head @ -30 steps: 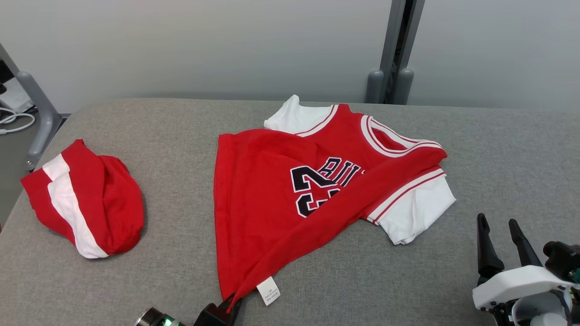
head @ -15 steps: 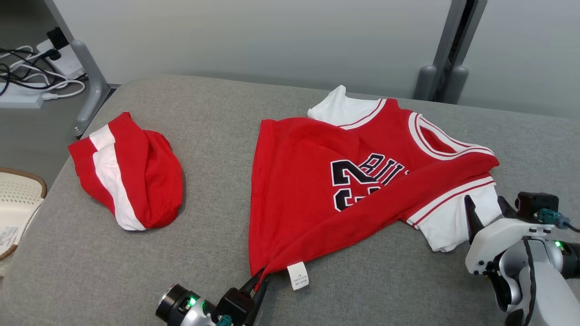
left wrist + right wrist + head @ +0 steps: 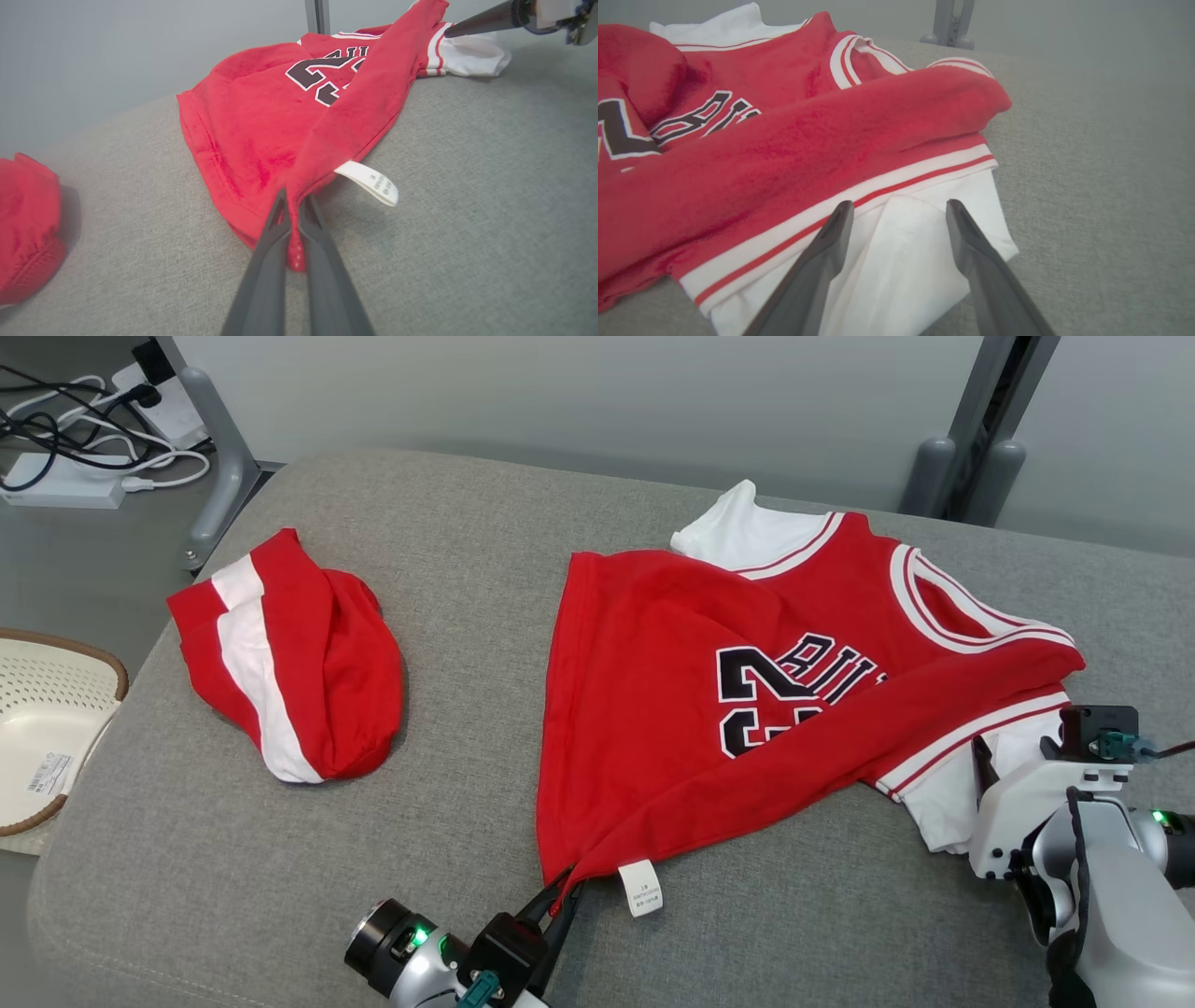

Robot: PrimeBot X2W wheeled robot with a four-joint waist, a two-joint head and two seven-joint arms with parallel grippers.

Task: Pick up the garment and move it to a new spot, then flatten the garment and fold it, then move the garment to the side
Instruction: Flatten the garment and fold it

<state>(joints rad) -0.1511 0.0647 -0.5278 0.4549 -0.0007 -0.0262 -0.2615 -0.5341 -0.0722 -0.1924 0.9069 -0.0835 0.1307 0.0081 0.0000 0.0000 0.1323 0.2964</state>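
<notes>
lying diagonally, jersey (image 3: 672,709), neckline (image 3: 943,607) pointing far right

Wide open lane down the middle of the desk (image 3: 467,616): bare grey between the red-and-white bundle (image 3: 299,663) on the left and the jersey (image 3: 747,709). The front strip between left tool (image 3: 565,887) and right tool (image 3: 1013,747) is bare too, except for a white label (image 3: 642,887) lying just beside the left tool. Right of the jersey it's bare cloth. Off the left edge sits a basket (image 3: 47,709). Grey posts (image 3: 962,476) stand behind the far right, with another post (image 3: 219,476) and cables (image 3: 75,429) at the far left.
</notes>
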